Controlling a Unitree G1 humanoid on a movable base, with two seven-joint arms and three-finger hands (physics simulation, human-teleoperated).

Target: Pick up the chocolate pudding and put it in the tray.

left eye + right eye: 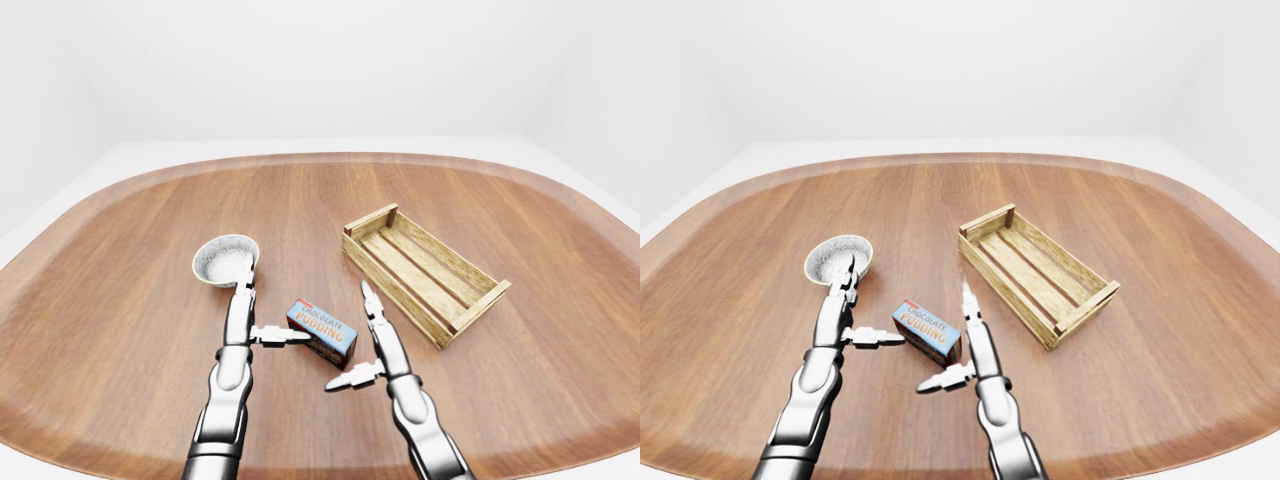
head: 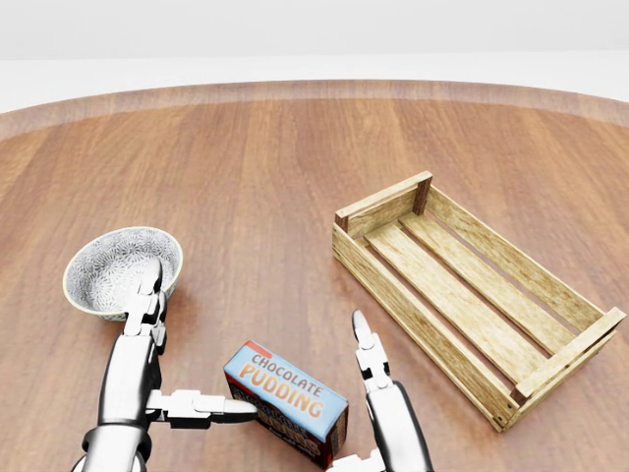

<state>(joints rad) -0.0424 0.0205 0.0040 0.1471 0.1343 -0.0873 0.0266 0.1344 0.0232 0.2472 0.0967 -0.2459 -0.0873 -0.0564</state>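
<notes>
Cardboard pudding box (image 2: 286,401) beside slatted wooden tray (image 2: 472,295).

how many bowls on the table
1. The bowl sits at the head view's left, above the left hand, left of the pudding box. None seems hidden.

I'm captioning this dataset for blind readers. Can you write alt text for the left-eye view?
Two open silver robot hands, left and right, flank a blue chocolate pudding box lying on a round wooden table. A slatted wooden tray sits to the right, a speckled white bowl to the left.
</notes>
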